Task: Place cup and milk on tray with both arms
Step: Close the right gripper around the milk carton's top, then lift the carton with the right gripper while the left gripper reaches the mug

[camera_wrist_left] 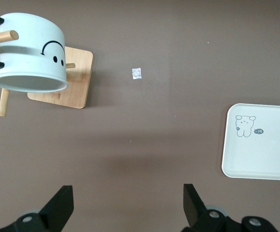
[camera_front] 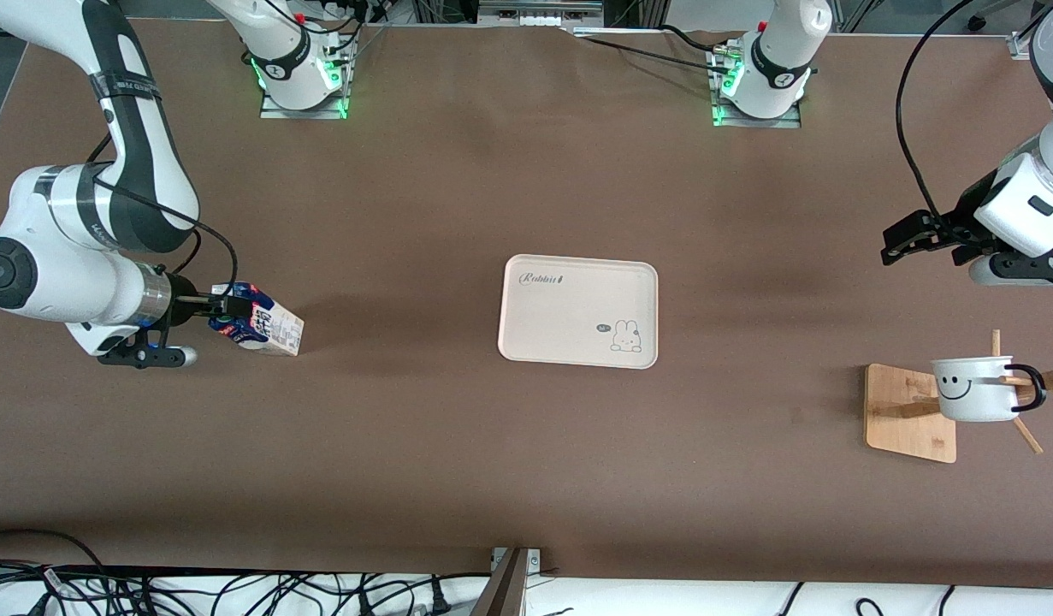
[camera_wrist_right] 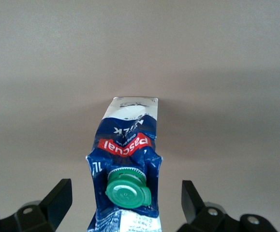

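The milk [camera_front: 265, 325] is a small carton with a blue top and green cap [camera_wrist_right: 127, 191], standing on the table toward the right arm's end. My right gripper [camera_front: 235, 312] is open around its top, a finger [camera_wrist_right: 60, 198] on each side with a gap to the carton. The cup [camera_front: 975, 389], white with a smiley face, hangs on a peg of a wooden rack [camera_front: 911, 411] toward the left arm's end. My left gripper [camera_front: 907, 239] hangs open and empty over bare table beside the rack; the cup [camera_wrist_left: 31, 53] shows ahead of it. The cream tray [camera_front: 577, 312] lies mid-table, bare.
The rack's pegs [camera_front: 1026, 432] stick out past the cup, and its flat base [camera_wrist_left: 67, 82] lies under it. A tiny white scrap [camera_wrist_left: 137, 73] lies on the table between rack and tray [camera_wrist_left: 265, 150]. Cables [camera_front: 235, 590] run below the table's front edge.
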